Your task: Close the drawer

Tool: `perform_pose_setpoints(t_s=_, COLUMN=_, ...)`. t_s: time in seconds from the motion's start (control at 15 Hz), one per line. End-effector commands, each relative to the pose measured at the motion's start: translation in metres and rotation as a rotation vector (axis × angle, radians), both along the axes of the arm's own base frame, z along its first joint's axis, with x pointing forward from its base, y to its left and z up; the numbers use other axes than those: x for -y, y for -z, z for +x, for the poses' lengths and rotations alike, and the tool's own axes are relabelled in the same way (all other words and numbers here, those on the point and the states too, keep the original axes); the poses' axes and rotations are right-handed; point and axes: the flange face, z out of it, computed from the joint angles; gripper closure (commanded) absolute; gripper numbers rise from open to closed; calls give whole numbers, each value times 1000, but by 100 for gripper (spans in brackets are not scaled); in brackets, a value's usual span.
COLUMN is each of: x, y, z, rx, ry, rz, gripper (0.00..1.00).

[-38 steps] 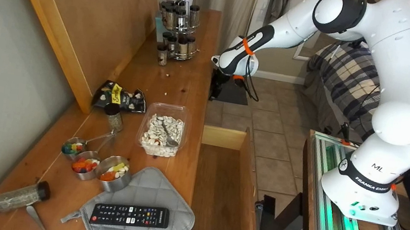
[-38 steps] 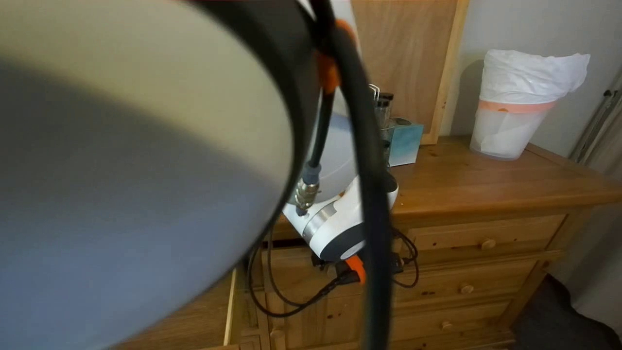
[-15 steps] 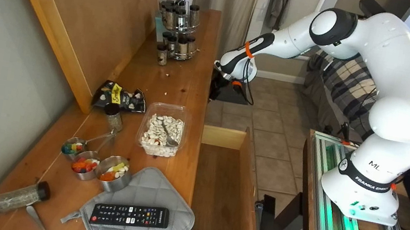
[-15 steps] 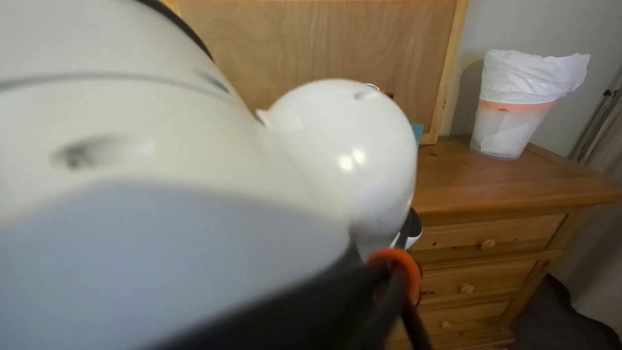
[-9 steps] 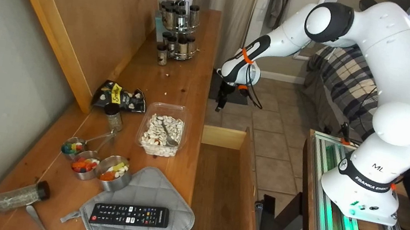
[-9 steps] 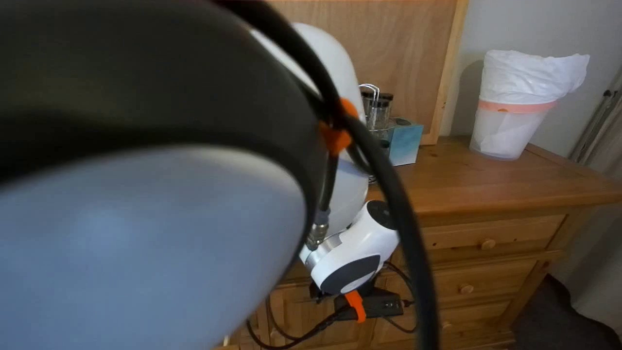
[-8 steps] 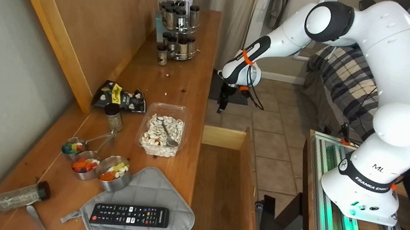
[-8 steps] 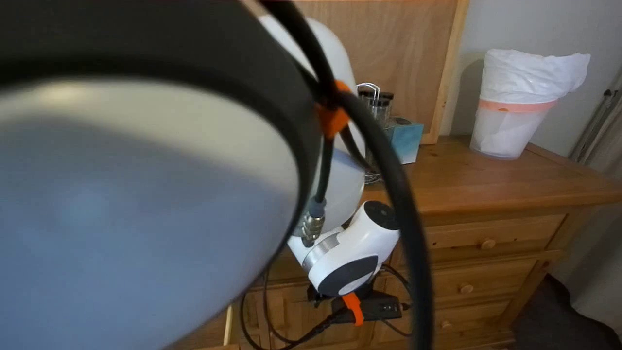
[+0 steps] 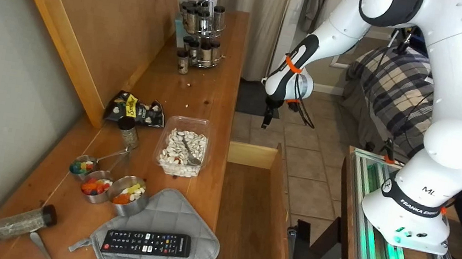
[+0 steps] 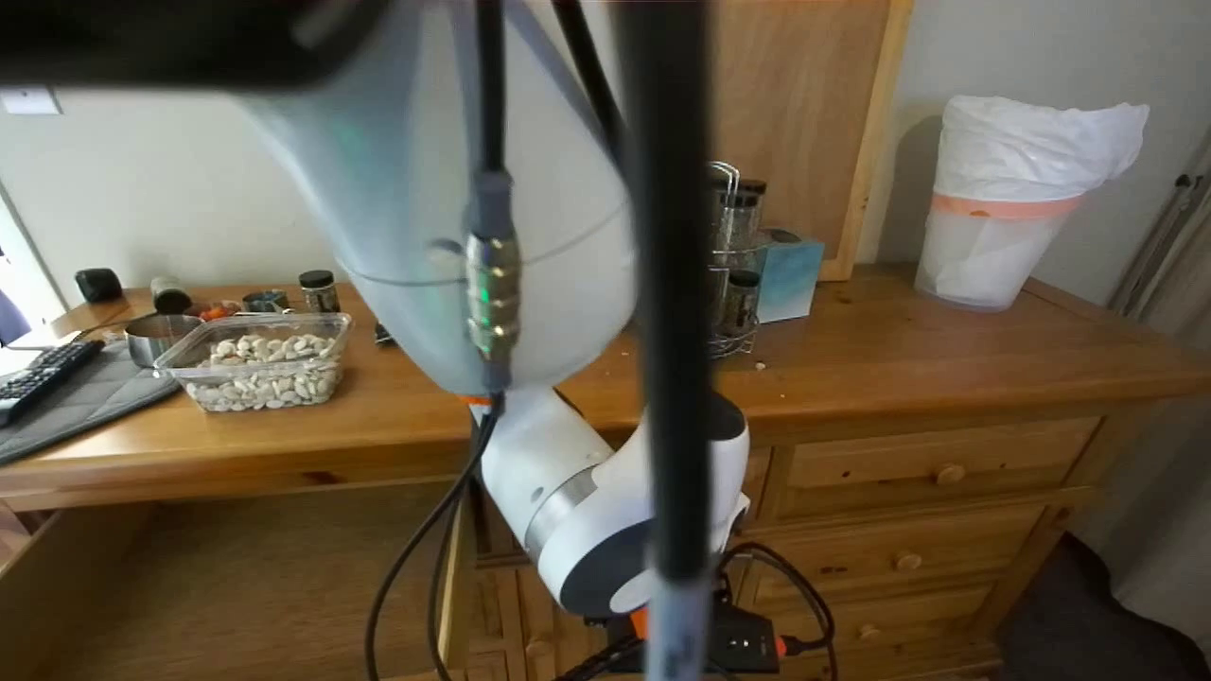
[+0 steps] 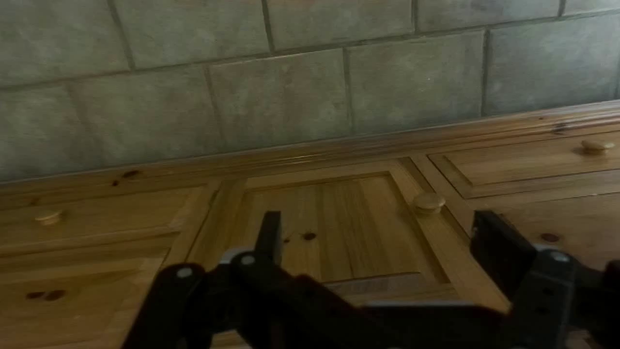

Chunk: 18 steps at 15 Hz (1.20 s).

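Note:
The drawer (image 9: 246,220) is light wood with a pale rim and a brown, empty interior. It is pulled out from under the dresser top (image 9: 212,99). The drawer also shows at the lower left in an exterior view (image 10: 265,567); it is out of view in the wrist view. My gripper (image 9: 267,119) hangs in the air beyond the drawer's far end, off the dresser's front edge, touching nothing. In the wrist view the gripper (image 11: 378,225) is open and empty. Its fingers face a closed cabinet door (image 11: 329,223) with a round knob (image 11: 428,202).
A clear tub of white pieces (image 9: 184,145) stands near the dresser edge beside the drawer. Measuring cups (image 9: 128,194), a remote (image 9: 146,243) on a grey pad (image 9: 180,214) and a spice rack (image 9: 202,34) stand on top. A black support (image 9: 301,256) is close to the drawer front.
My gripper has moved off from the dresser's edge, out over the floor, to the right in an exterior view. The arm has swung with it. The drawer has not moved.

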Motion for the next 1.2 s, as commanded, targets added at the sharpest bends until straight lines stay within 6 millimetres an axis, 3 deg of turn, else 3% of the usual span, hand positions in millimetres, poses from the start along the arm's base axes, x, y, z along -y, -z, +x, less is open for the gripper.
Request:
perform_pose_setpoints(t_s=0.0, x=-37, y=-43, z=-31, rx=16, ry=98, rz=-111, gripper=0)
perform_pose_setpoints(t_s=0.67, x=-173, y=-113, z=-100, rx=105, ry=195, rz=-252, gripper=0)
perform_pose_setpoints(t_s=0.8, x=-179, y=-133, z=-109, rx=191, ry=222, rz=-301, gripper=0)
perform_pose_setpoints(t_s=0.87, x=-162, y=-140, z=-81, rx=243, ry=209, rz=-341, gripper=0)
perform_pose_setpoints(t_s=0.93, x=-171, y=-121, z=-92, rx=173, ry=193, rz=-311, gripper=0)
perform_pose_setpoints(t_s=1.13, x=-161, y=-136, z=-77, rx=232, ry=200, rz=-335, gripper=0)
